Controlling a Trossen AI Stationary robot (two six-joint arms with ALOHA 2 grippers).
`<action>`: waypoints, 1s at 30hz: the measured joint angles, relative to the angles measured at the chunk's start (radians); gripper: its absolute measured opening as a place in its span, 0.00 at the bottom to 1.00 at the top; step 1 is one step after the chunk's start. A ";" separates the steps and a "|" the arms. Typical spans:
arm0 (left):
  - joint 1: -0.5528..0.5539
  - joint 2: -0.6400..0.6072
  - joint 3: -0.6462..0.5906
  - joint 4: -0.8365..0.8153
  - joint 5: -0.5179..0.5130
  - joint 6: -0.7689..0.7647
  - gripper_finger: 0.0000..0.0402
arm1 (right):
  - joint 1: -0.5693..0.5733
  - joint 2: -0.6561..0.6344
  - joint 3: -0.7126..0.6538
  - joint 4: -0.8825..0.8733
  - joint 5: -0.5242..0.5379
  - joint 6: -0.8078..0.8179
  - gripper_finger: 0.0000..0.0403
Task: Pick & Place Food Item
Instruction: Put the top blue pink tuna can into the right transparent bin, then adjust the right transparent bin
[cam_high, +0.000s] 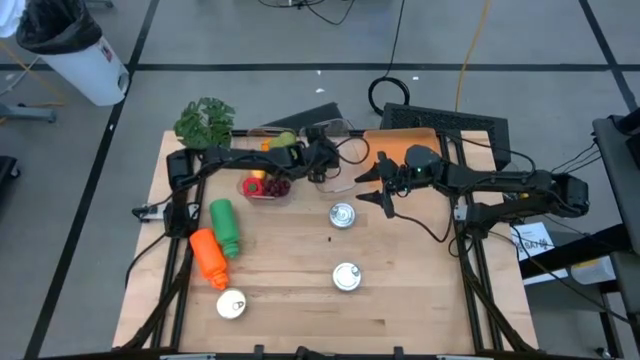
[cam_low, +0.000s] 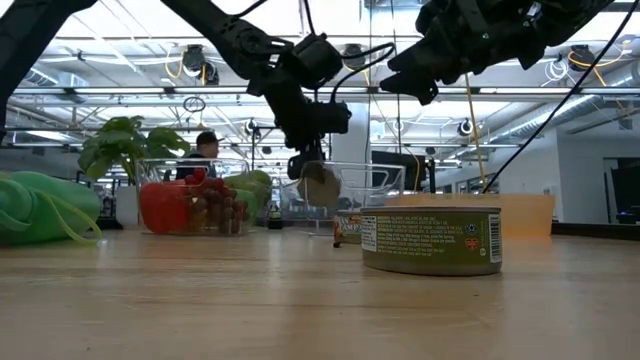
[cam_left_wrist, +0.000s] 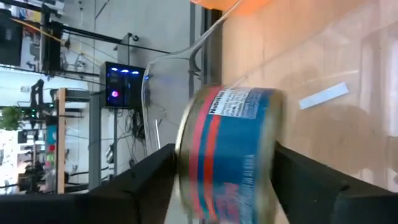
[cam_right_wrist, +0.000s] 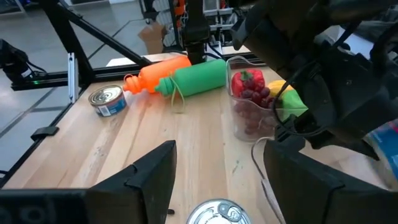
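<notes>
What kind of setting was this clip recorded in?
Probably an open robotics lab or workshop: a wooden table on a taped concrete floor, cables trailing across it, exposed ceiling trusses, and a person at a desk behind.

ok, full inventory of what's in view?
cans: 3, silver tops, standing mid and front table
blue-red can: 1, at left gripper, off the table
green bottle: 1, lying left side
orange bottle: 1, lying beside the green bottle
fruit cup: 1, clear, back-left
plant: 1, green, back-left corner
left gripper: dark, back centre
right gripper: dark, open, empty, right of centre
</notes>
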 joint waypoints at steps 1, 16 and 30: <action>0.000 -0.001 0.000 -0.004 0.003 -0.002 0.66 | 0.000 0.000 0.000 0.000 0.000 -0.002 0.56; -0.012 -0.018 0.000 -0.033 -0.017 -0.080 0.69 | 0.000 0.000 0.000 -0.001 0.003 -0.003 0.56; 0.129 -0.504 -0.172 -0.117 0.978 -0.446 0.68 | 0.000 0.000 0.000 -0.038 0.078 -0.009 0.55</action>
